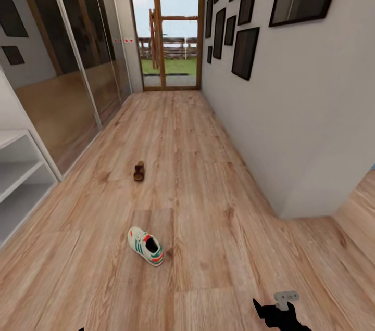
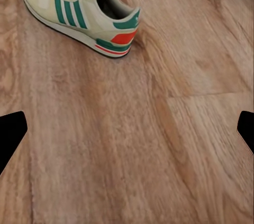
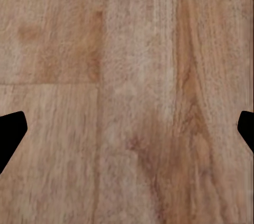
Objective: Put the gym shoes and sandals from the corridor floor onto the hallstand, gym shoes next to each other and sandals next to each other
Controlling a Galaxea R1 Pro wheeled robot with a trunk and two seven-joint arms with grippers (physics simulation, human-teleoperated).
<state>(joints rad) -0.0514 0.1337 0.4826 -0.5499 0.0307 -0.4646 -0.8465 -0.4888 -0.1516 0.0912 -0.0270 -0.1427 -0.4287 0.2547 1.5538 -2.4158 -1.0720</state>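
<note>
One gym shoe (image 1: 146, 246), off-white with green stripes and a red-orange heel, lies alone on the corridor floor (image 1: 208, 190) in the head view. In the left wrist view the same gym shoe (image 2: 79, 10) lies beyond my left gripper (image 2: 127, 131), which hovers open over bare planks. A small brown sandal (image 1: 139, 170) lies farther down the corridor. The pale hallstand (image 1: 15, 175) with open low shelves shows at the left edge. My right gripper (image 3: 127, 131) is open above bare floor, and its dark tip (image 1: 278, 314) shows at the bottom right. The other shoe and sandal are out of view.
A mirrored sliding wardrobe (image 1: 78, 60) runs along the left wall. The right wall (image 1: 291, 112) carries dark picture frames and ends at a corner (image 1: 284, 214). A glass door (image 1: 169, 34) closes the far end of the corridor.
</note>
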